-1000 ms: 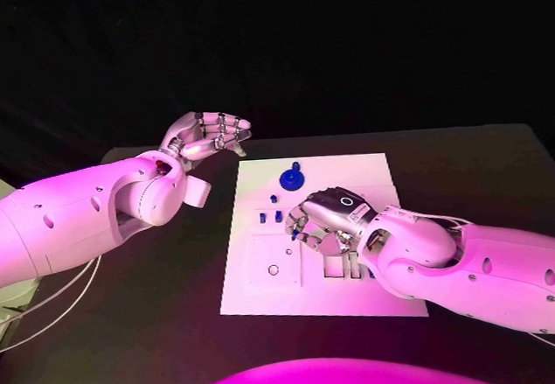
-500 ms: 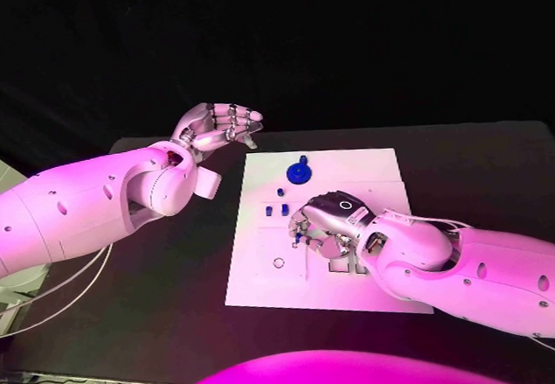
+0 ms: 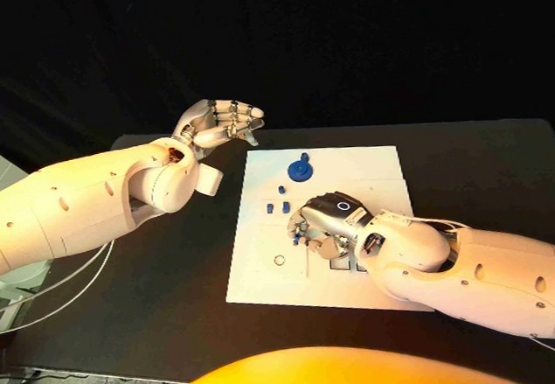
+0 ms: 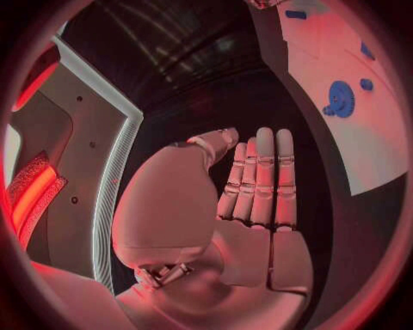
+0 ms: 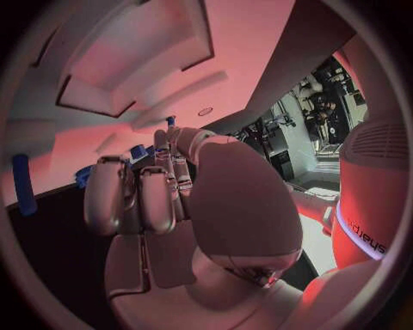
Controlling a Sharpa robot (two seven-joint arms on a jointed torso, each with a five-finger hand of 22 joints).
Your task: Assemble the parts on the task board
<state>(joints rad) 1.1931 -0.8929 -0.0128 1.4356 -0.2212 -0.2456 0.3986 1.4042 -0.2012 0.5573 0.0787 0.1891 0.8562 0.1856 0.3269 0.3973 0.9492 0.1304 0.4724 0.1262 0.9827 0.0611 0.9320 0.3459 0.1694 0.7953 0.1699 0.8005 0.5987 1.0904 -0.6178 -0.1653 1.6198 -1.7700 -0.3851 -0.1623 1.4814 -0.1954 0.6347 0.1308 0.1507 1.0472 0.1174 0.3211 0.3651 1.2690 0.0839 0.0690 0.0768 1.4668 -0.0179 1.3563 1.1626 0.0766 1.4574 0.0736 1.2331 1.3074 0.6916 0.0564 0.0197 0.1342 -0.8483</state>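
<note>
With its fingertips pinching a small blue part over the task board [image 3: 364, 165], the right hand [image 3: 327, 221] is partly hiding it, risking a fumbled, misaligned part, while the left hand [image 3: 219, 123] is hovering empty, fingers curled.

No legible text on task board [image 3: 352, 165], parts or hands. Only lettering: dark print on robot's white body in right wrist view, seen rotated/upside down, approx. "sharpa"-like chars, too distorted to read w/ confidence.
</note>
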